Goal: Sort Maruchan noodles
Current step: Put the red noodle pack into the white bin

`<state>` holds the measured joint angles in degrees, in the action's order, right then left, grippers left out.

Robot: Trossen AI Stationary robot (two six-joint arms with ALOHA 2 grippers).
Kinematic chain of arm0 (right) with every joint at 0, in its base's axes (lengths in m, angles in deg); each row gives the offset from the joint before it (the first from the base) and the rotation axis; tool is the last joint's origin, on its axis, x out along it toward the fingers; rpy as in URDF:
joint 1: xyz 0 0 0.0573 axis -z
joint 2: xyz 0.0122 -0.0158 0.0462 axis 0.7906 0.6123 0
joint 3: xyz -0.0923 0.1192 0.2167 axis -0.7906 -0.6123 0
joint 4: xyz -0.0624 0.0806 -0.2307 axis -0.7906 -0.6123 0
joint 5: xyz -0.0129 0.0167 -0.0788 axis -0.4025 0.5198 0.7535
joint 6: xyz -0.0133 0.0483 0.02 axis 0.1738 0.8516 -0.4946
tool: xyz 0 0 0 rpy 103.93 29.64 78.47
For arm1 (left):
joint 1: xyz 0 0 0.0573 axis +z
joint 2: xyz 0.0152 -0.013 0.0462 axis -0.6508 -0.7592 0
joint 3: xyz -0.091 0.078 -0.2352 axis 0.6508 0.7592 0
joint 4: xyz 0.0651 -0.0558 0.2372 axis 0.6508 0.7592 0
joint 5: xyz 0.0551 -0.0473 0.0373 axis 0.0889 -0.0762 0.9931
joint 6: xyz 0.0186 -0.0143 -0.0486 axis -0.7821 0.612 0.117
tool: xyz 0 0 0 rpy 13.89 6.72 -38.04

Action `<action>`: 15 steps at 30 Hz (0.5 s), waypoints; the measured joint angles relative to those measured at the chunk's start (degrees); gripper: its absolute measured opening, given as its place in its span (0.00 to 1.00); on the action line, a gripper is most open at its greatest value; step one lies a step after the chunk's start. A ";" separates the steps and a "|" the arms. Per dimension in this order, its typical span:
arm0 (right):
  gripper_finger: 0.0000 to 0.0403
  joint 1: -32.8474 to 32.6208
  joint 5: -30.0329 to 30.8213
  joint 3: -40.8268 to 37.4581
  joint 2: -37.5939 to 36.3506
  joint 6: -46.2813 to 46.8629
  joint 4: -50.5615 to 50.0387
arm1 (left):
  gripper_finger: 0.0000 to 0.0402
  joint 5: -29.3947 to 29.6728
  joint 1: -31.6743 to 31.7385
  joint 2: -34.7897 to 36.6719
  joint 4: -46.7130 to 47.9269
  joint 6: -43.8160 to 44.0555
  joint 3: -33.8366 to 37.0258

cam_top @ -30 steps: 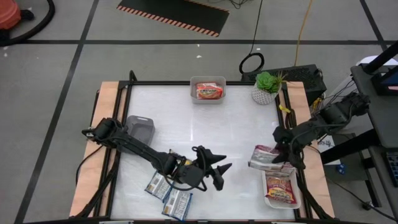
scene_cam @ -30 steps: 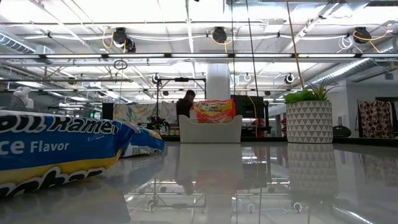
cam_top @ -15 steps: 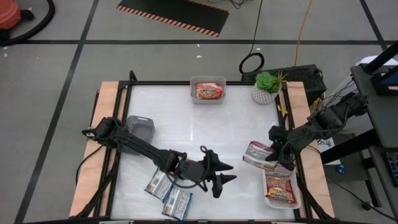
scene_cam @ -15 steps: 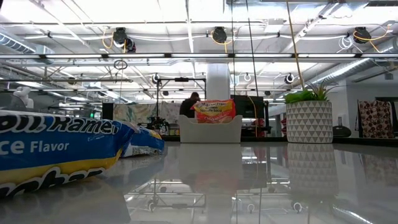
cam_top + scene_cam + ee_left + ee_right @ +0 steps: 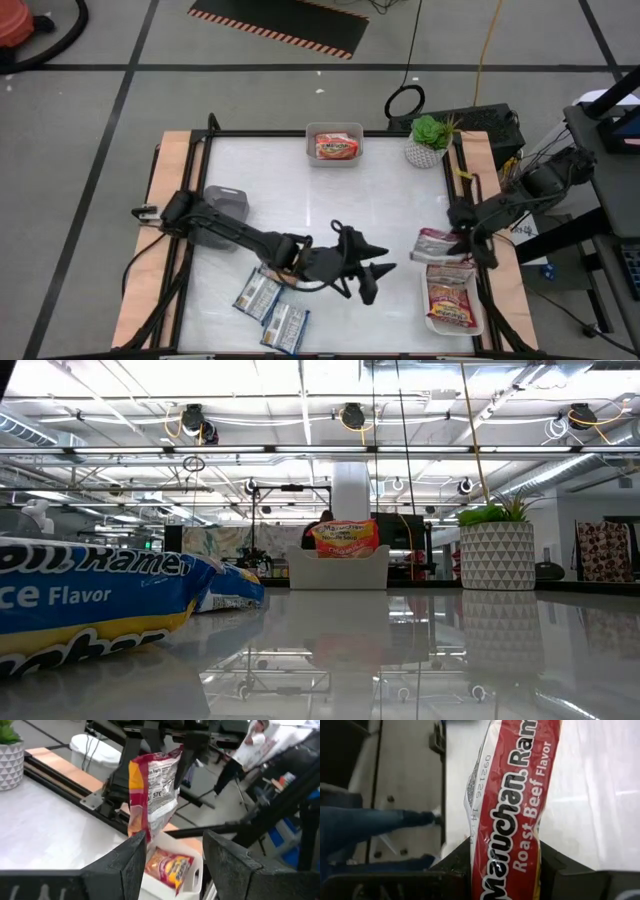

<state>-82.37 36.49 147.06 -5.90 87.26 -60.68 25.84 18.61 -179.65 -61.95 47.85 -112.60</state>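
My right gripper (image 5: 464, 240) is shut on a maroon-and-silver Maruchan packet (image 5: 438, 245) near the table's right edge, just on the far side of a white tray (image 5: 478, 322) that holds an orange packet (image 5: 450, 302). My left gripper (image 5: 374, 272) is open over the middle of the table and points toward that packet; it touches nothing. Two blue packets (image 5: 258, 294) (image 5: 285, 325) lie flat near the near edge. Another orange packet (image 5: 335, 147) sits in the far tray (image 5: 334, 133). My right gripper pinches the maroon packet between its two fingers (image 5: 454, 866) across the packet's width (image 5: 506, 865). In the left wrist view the fingers come from above onto its upper end (image 5: 169, 756). The packet hangs below them, lifted clear, with its lower end (image 5: 139, 827) above the white tray.
A grey tray (image 5: 226, 205) stands at the left side beside my left arm. A potted plant (image 5: 428, 140) sits at the far right corner. A black frame rail (image 5: 330, 133) borders the table. People show in the room behind (image 5: 325, 526).
My left gripper has moved toward the table's right edge, closer to the held packet. My right gripper carried the maroon packet a little toward the left, then back toward the right edge; the packet now shows narrower from above, hanging more upright.
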 joint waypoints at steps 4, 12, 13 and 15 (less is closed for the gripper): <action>0.27 0.00 -0.03 0.00 -3.64 -1.93 -4.61 | 0.49 2.00 0.08 -4.36 -1.54 -0.31 -4.28; 0.27 0.02 -2.94 0.11 -9.63 -1.85 -6.85 | 0.49 2.13 0.06 -15.95 -2.38 -0.61 -17.71; 0.27 0.02 -3.05 0.09 -9.99 -1.39 -6.87 | 0.49 2.13 0.02 -17.18 -2.37 -0.60 -18.85; 0.27 0.02 -3.05 0.09 -10.70 -0.85 -6.76 | 0.49 2.07 0.00 -19.14 -2.28 -0.74 -20.33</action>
<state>-82.35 33.44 147.15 -16.61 86.41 -67.44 27.91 18.61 -198.78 -64.22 47.11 -132.93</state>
